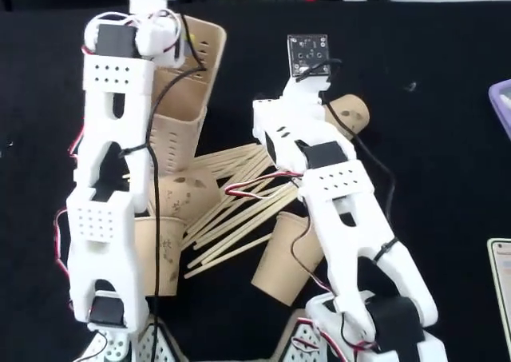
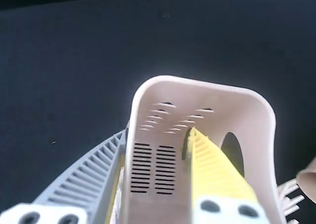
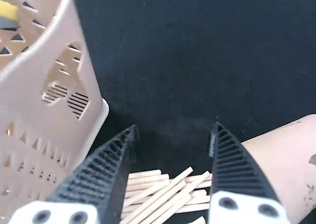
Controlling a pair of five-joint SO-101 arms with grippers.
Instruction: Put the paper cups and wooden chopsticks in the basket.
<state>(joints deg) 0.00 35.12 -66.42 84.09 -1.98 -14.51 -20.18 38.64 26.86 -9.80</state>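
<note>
Your left gripper (image 2: 157, 135) is part open around one wall of the basket (image 1: 180, 130), the yellow finger inside and the grey one outside. In the high view the basket sits at about 11 o'clock on the table (image 1: 431, 74) and looks tilted; you cannot tell whether its base rests flat. Your right gripper (image 3: 175, 130) hangs with its jaws spread wide over the far end of the chopsticks (image 1: 231, 218), which fan out across the middle of the table. The paper cups lie on their sides around that fan: one at 1 o'clock (image 1: 347, 113), one at 6 o'clock (image 1: 283, 262), and two at 8 o'clock (image 1: 188, 194) beside the left arm. The main risk is the grasp. The sticks cross one another loosely, so closing on the fan may catch only a few and flick the rest outward, or drag the whole pile. The 1 o'clock cup lies just beside one right jaw and would likely roll off if nudged. The basket is not held yet, so a load dropped against its rim could tip it. The two arms are also close together, and carrying sticks toward 11 o'clock risks a knock between them.
</note>
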